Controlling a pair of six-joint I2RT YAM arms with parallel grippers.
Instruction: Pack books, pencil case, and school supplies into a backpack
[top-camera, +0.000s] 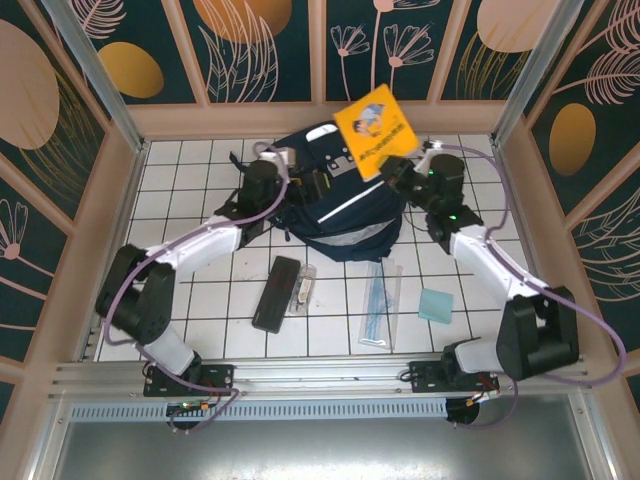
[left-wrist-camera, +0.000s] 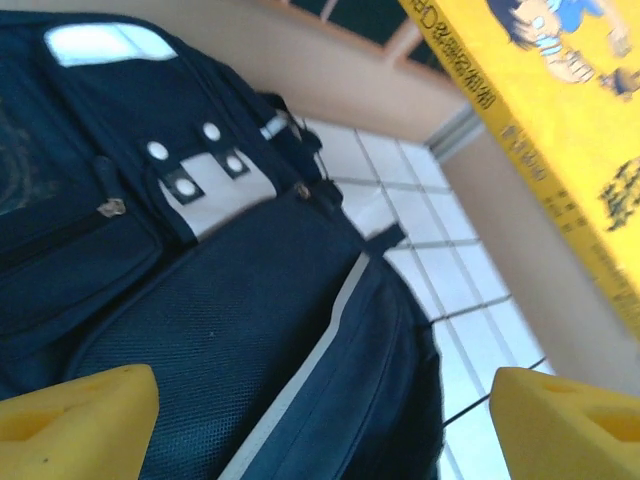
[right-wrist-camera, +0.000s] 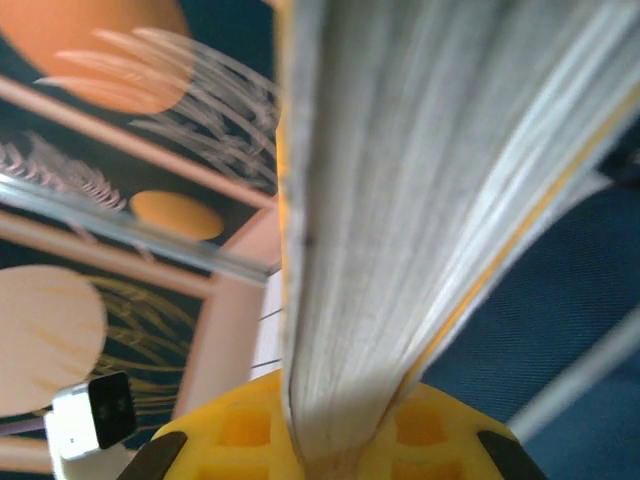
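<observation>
Thin yellow-orange picture-cover book (top-camera: 374, 130): held above the large navy-blue backpack (top-camera: 340, 215) near the table's (top-camera: 200, 300) far edge, pinched by one edge in the right tool (top-camera: 393, 172). Left tool (top-camera: 272, 160) spread apart beside the backpack's top. Could slip or swing from so slim a grip; could snag if the opening sags shut.

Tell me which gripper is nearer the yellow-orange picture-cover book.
Right. The right gripper clamps an edge of the book; the left gripper stands open over the navy-blue backpack, left of the book, apart.
</observation>
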